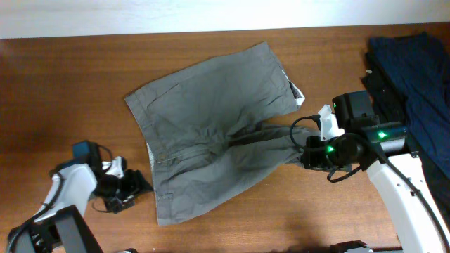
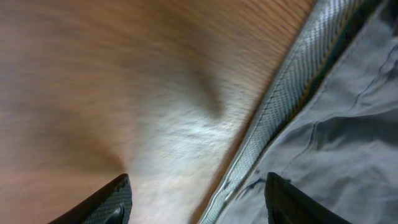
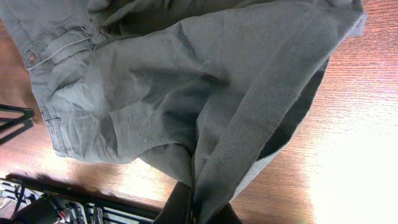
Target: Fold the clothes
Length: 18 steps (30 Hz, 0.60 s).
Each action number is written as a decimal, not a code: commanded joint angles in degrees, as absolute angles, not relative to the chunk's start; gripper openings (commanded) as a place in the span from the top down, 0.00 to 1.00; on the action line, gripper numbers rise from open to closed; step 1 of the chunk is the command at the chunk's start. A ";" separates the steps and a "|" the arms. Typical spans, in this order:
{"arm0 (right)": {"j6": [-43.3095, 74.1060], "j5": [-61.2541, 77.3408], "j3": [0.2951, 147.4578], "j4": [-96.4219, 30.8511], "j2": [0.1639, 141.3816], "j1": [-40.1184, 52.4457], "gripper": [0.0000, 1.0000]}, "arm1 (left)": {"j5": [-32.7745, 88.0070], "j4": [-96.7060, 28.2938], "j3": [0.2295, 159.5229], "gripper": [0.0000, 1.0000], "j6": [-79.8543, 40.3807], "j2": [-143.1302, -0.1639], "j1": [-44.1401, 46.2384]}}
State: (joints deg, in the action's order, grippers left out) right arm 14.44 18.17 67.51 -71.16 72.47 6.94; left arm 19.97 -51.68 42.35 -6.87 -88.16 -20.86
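The clothes, a pair of wrinkled grey-olive shorts, lie spread in the middle of the wooden table. My right gripper is shut on a bunched leg edge at the shorts' right side. In the right wrist view the cloth rises from between the closed fingers and hangs lifted off the wood. My left gripper sits low at the shorts' left edge. In the left wrist view it stands open, one finger over bare wood, the other over the fabric, with the pale waistband edge between them.
A pile of navy and black garments lies at the table's right back corner, just behind the right arm. The table's near edge with a dark rack below it shows in the right wrist view.
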 commanded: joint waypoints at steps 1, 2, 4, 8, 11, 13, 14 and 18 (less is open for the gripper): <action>13.72 17.52 69.12 -70.96 71.99 6.68 0.96 | 22.28 -48.14 39.29 0.32 -8.69 -87.46 -13.89; 13.74 17.50 69.12 -70.91 71.99 6.68 0.96 | 22.31 -47.70 39.29 0.32 -8.82 -87.46 -12.80; 13.72 17.52 69.12 -70.83 71.99 6.68 0.96 | 22.26 -46.96 39.29 0.32 -9.41 -87.46 -11.00; 13.74 17.52 69.12 -70.72 71.99 6.68 0.96 | 21.80 -44.27 39.29 0.39 -9.39 -87.46 -7.40; 13.72 17.50 69.12 -70.72 71.99 6.68 0.96 | 18.76 -44.14 39.29 0.43 -9.41 -87.46 -5.69; 13.72 17.50 69.12 -70.70 71.99 6.68 0.96 | 18.22 -43.31 39.29 0.43 -9.39 -87.46 -5.02; 13.72 17.50 69.12 -70.67 71.99 6.68 0.96 | 18.65 -42.26 39.29 0.44 -9.37 -87.46 -4.56; 13.74 17.50 69.12 -70.46 71.99 6.68 0.96 | 21.41 -40.03 39.29 0.73 -9.37 -87.46 -2.52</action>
State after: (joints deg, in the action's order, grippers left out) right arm 14.35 18.17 67.72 -70.65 72.47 6.94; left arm 19.97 -41.10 40.05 -9.63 -87.44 -4.21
